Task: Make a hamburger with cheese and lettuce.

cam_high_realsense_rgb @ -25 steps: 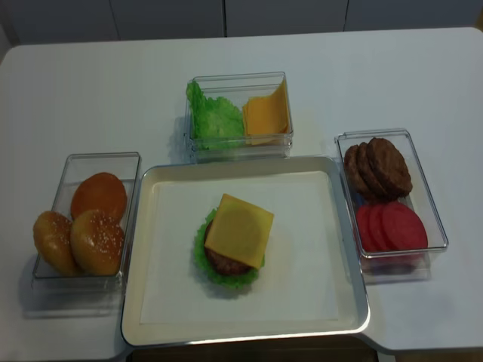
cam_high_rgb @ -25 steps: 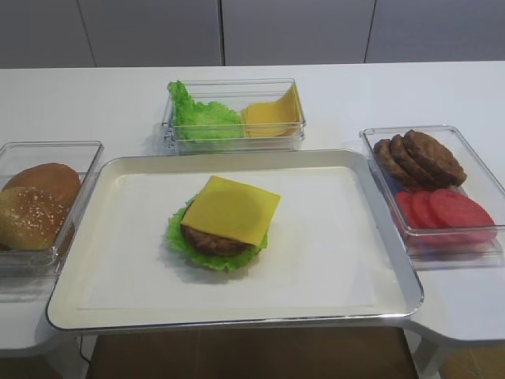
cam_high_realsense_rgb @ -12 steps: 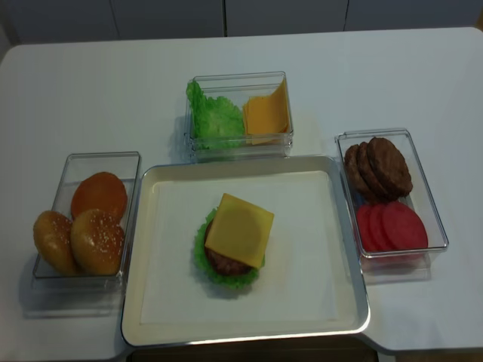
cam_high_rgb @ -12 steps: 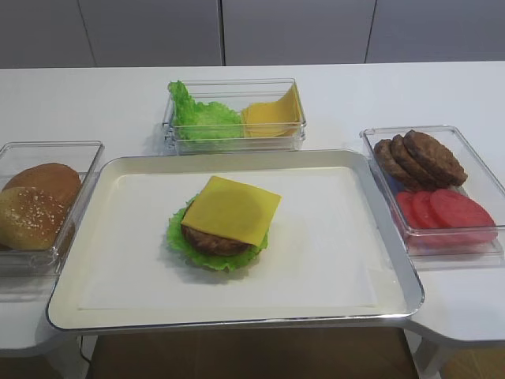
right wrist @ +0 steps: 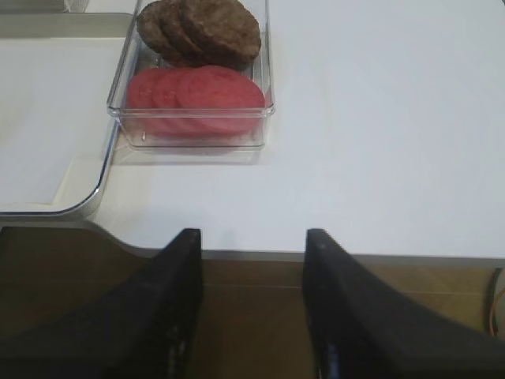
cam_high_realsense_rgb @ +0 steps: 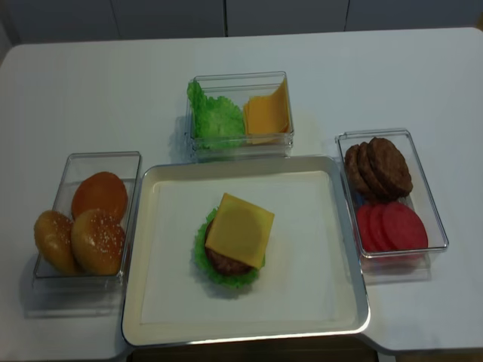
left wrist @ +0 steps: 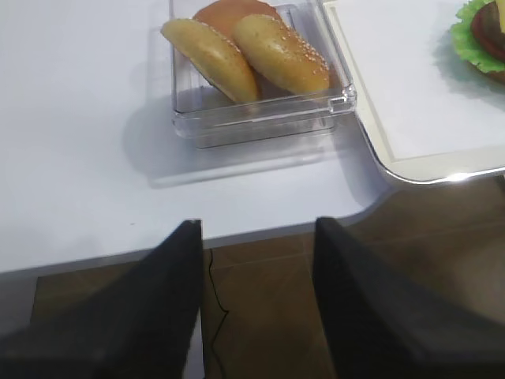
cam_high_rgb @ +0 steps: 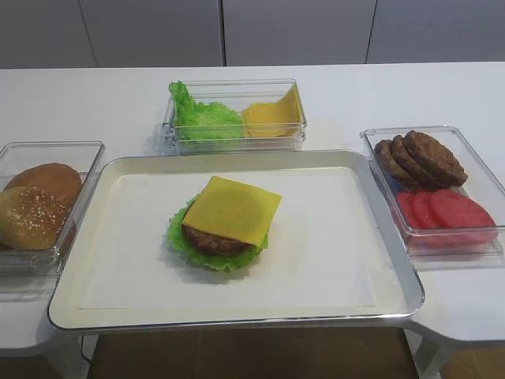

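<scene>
Yellow cheese (cam_high_rgb: 232, 208) lies askew on the hamburger (cam_high_rgb: 217, 235), overhanging its lettuce (cam_high_rgb: 180, 241) mid-tray (cam_high_rgb: 126, 312); a careless bun placement could, I judge, slide it off. Both the left gripper (left wrist: 254, 296) and right gripper (right wrist: 251, 304) hang off the desk (cam_high_rgb: 95, 95), jaws released, holding nothing. Bins: 3 buns (cam_high_realsense_rgb: 83, 226); leaves with cheese slices (cam_high_rgb: 272, 114); patties (cam_high_rgb: 418, 158) with tomato (cam_high_rgb: 446, 212).
</scene>
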Tool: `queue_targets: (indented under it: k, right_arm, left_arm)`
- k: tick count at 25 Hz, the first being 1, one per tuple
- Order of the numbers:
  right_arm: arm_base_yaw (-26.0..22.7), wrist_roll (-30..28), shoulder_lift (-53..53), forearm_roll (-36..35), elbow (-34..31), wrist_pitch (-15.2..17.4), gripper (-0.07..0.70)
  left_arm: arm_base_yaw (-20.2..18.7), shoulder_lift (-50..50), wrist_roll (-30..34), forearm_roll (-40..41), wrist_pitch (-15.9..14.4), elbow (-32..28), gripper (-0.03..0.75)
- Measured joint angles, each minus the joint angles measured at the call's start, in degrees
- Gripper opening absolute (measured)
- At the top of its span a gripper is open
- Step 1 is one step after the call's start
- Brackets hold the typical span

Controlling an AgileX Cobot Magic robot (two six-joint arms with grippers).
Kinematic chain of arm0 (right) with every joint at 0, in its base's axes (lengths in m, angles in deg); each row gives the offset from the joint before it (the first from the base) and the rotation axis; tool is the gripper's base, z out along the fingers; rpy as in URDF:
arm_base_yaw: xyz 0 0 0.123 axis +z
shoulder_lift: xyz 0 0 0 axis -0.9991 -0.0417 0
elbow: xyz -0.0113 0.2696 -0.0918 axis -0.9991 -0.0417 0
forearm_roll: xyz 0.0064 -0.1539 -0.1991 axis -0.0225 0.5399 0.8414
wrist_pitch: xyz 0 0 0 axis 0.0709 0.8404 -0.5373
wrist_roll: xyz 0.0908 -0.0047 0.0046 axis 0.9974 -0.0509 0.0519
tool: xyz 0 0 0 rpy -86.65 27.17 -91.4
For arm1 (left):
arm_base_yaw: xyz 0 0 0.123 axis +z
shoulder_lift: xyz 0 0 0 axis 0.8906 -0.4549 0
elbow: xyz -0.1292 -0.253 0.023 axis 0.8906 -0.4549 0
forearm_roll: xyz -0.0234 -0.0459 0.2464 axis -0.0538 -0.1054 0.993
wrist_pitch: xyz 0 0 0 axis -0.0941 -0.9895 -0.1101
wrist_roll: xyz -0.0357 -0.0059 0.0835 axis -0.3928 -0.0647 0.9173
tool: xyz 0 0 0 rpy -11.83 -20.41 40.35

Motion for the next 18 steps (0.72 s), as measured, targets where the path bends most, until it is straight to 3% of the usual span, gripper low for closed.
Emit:
queue_targets:
  k: [6, 18]
  right_arm:
    - [0.0, -3.8, 0.0, -1.0, -0.1, 0.0, 0.31]
    - [0.0, -4.1, 0.0, -1.3, -0.2, 0.0, 0.299]
  left_arm:
    - [0.0, 0.0, 0.0, 0.0, 0.0, 0.0, 0.342]
    - [0.0, 0.0, 0.0, 0.0, 0.0, 0.0, 0.342]
